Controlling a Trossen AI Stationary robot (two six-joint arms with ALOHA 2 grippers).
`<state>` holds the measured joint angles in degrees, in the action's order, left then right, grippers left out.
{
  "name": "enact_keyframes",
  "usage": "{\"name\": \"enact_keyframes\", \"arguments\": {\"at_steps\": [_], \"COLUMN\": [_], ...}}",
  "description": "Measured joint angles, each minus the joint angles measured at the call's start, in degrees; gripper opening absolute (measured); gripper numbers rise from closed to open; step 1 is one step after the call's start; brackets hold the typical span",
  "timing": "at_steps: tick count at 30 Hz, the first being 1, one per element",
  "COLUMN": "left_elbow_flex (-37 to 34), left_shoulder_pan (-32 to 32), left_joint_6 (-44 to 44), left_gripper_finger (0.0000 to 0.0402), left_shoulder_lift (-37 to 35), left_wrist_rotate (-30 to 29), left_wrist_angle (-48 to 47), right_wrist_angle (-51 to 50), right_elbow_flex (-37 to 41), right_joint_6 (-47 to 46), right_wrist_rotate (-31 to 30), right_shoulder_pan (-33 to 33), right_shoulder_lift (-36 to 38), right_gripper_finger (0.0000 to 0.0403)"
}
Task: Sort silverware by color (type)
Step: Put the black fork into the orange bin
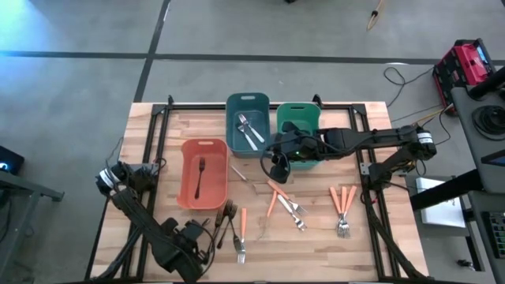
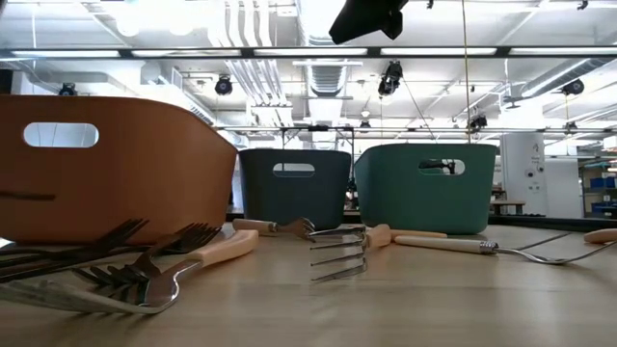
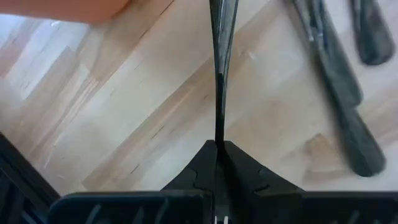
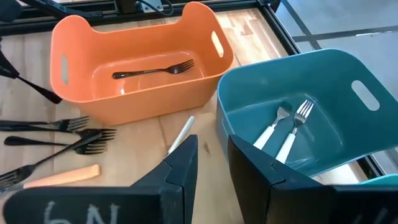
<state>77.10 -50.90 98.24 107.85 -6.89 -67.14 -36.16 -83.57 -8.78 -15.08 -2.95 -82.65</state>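
Observation:
My left gripper (image 1: 199,234) is near the table's front left, shut on a dark bronze fork (image 3: 219,37). Other dark forks (image 1: 226,218) lie on the wood beside it and show in the left wrist view (image 3: 336,81). My right gripper (image 4: 211,165) is open and empty, above the front right corner of the blue bin (image 1: 233,126). One dark fork (image 4: 152,71) lies in the salmon bin. Two pale-handled silver forks (image 4: 286,130) lie in the blue bin. Orange-handled forks (image 1: 342,199) and silver forks (image 1: 292,207) lie on the table. My left gripper pinches the dark fork's handle (image 3: 218,115) between its two shut fingers (image 3: 193,171). The fork shows edge-on and runs straight out from the fingertips, along the fingers. Whether it is clear of the table, I cannot tell.
A green bin (image 1: 297,117) stands right of the blue bin, under my right arm. A pale-handled utensil (image 4: 180,134) lies on the wood between the salmon and blue bins. An orange-handled fork (image 1: 242,233) lies near the front. Black frame rails (image 1: 155,150) run along the table's sides.

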Motion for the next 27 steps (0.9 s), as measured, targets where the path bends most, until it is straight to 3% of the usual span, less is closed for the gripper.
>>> {"name": "enact_keyframes", "arguments": {"at_steps": [5, 9, 16, 20, 24, 27], "left_elbow_flex": [2.75, 7.22, 18.66, 25.33, 30.92, 33.8], "left_shoulder_pan": [-0.79, -1.81, -2.42, -2.05, -0.52, 1.89], "left_joint_6": [-0.79, -3.25, -11.6, -24.48, -41.95, -47.84], "left_gripper_finger": [0.0, 0.0, 0.0, 0.0, 0.0, 0.0], "left_shoulder_lift": [-0.04, -0.12, -1.31, -1.48, -1.55, -1.92], "left_wrist_rotate": [-0.64, -4.73, -18.28, -26.89, -30.32, -32.3], "left_wrist_angle": [-0.93, -0.95, -7.51, -11.4, -15.43, -22.17], "right_wrist_angle": [0.0, -0.04, -1.32, -1.37, -2.01, -4.22], "right_elbow_flex": [0.0, 0.0, -0.15, -0.17, -0.17, -0.17], "right_joint_6": [0.0, 0.01, 0.64, 4.37, 5.92, 6.47], "right_wrist_rotate": [0.01, 0.01, 0.07, 0.49, 0.51, 0.5], "right_shoulder_pan": [-0.92, -1.35, -1.78, -2.8, -4.24, -5.35], "right_shoulder_lift": [0.0, 0.0, 0.35, 0.63, 0.92, 1.54], "right_gripper_finger": [0.0079, 0.0079, 0.0079, 0.0079, 0.0079, 0.0079]}}
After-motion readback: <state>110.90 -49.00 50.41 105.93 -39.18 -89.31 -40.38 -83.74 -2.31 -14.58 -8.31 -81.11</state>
